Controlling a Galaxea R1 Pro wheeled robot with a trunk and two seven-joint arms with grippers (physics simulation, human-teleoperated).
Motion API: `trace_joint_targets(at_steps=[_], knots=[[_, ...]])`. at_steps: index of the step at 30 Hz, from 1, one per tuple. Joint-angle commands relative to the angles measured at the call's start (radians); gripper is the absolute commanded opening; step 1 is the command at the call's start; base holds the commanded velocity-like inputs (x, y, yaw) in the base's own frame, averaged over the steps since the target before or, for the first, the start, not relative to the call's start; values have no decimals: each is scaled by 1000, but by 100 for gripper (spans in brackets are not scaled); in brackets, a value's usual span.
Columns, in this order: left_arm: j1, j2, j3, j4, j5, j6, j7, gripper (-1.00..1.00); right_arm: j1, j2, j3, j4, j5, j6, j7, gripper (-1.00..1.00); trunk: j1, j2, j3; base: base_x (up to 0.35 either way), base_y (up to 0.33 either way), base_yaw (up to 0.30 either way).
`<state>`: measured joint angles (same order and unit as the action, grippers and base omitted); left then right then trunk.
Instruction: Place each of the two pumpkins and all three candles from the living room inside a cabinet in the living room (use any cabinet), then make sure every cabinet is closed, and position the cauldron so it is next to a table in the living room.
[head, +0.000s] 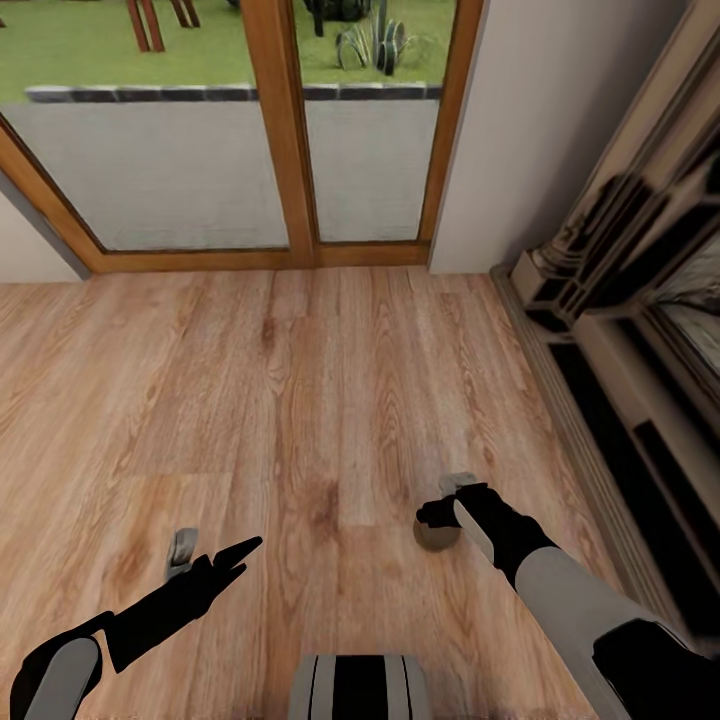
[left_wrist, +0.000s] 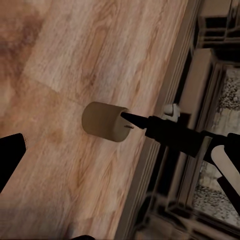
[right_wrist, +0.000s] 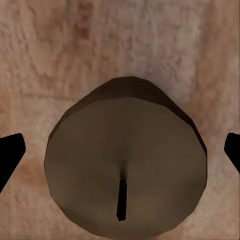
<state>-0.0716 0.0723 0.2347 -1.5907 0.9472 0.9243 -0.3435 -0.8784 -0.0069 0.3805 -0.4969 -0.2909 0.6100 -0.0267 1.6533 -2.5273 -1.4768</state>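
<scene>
Directly under the wide-spread right hand (right_wrist: 120, 150), a candle (right_wrist: 125, 165) stands on the floor (head: 300, 400).

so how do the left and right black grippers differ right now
The right black gripper hangs directly over the stubby tan cylinder candle, fingertips spread to either side of it; the left black gripper hovers above bare wooden plank floor with nothing beneath. The right sits nearer the dark fireplace surround. Both are open and hold nothing.
</scene>
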Motion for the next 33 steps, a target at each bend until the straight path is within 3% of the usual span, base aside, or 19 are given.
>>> trace_joint_targets(at_steps=[1, 18, 21, 22, 33], knots=[[-1, 0, 1, 0, -3, 5, -5, 100, -1, -1, 5, -2, -5, 4, -3, 100, 0, -1, -5, 0, 0, 0], [-1, 0, 1, 0, -7, 2, -1, 100, -1, -2, 5, -8, -5, 5, -1, 100, 8, -4, -70, 0, 0, 0], [-1, 0, 1, 0, -6, 2, -2, 100, -1, -2, 5, -8, -5, 5, -1, 100, 8, -4, -70, 0, 0, 0], [-1, 0, 1, 0, -6, 2, -2, 100, -1, -2, 5, -8, -5, 5, -2, -100, 8, -4, -70, 0, 0, 0], [-1, -1, 0, 9, -6, -6, -3, 100, -2, -19, 5, -16, -5, 11, 1, -100, 8, -4, -70, 0, 0, 0]])
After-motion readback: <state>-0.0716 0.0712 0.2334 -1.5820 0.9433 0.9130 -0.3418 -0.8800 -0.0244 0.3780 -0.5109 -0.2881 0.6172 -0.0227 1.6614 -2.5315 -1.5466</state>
